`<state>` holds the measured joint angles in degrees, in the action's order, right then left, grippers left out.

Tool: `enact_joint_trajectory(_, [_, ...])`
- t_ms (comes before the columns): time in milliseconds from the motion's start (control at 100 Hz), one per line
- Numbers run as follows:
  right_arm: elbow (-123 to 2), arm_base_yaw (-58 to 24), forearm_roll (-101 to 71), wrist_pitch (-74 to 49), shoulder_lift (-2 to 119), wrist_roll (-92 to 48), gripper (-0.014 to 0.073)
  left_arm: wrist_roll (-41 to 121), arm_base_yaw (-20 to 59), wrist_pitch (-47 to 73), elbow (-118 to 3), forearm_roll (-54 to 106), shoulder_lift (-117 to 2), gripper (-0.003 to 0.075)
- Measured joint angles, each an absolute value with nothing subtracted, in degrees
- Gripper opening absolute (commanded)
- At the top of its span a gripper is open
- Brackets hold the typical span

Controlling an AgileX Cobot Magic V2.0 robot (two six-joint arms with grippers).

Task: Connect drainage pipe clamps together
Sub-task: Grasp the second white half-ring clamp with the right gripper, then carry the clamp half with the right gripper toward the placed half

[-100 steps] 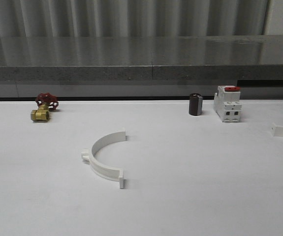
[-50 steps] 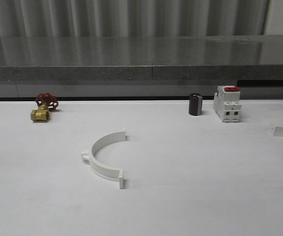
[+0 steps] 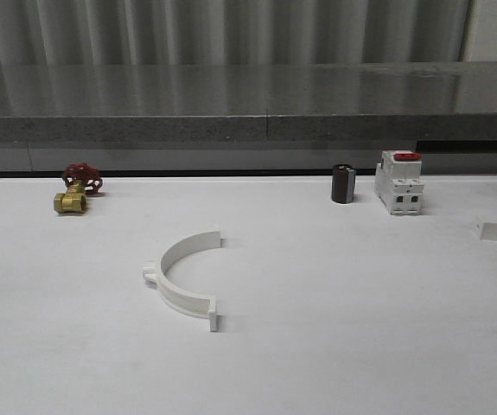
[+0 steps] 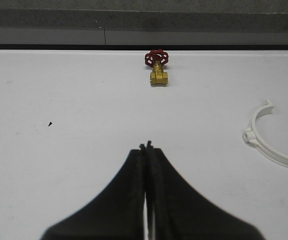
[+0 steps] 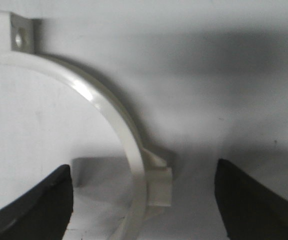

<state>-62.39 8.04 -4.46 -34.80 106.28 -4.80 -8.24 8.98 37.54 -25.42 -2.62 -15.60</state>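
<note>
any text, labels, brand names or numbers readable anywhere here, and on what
None can be read.
Circuit breaker: any printing on its white body or red switch is too small and blurred to make out.
Dark cylinder: no legible marking.
Brass valve: no readable stamping on the body or red handwheel.
Pipe clamp half near the table's middle and pipe clamp half under the right gripper: plain white, no lettering visible.

White clamps on a white table [image 3: 360,346]

White half-ring clamp [image 3: 181,278]; brass valve [image 3: 71,201] with red handwheel [image 3: 82,176]; white breaker [image 3: 399,183] topped by red switch [image 3: 408,156]; dark brown cylinder [image 3: 343,184]; black left gripper [image 4: 147,150] fingers.
</note>
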Motion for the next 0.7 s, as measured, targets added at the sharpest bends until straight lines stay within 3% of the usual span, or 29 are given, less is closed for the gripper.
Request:
enact_joint_trajectory(130, [-62.4, 8.0, -4.5, -34.8, 106.3, -4.8, 0.0501, -8.2, 9.0, 37.5, -25.4, -2.6, -15.6, -0.0020])
enact_joint_trajectory(290, [-62.4, 8.0, -4.5, -34.8, 106.3, -4.9, 0.0234, -8.2, 9.0, 37.5, -25.4, -2.6, -15.6, -0.0020])
enact_joint_trajectory(450, [-62.4, 8.0, -4.5, -34.8, 106.3, -4.9, 0.0069, -8.2, 9.0, 37.5, -25.4, -2.6, -15.6, -0.0020])
enact_joint_trajectory(700, [-62.4, 8.0, -4.5, -34.8, 106.3, -4.9, 0.0036, -8.2, 9.0, 37.5, -25.4, -2.6, -15.6, -0.0020])
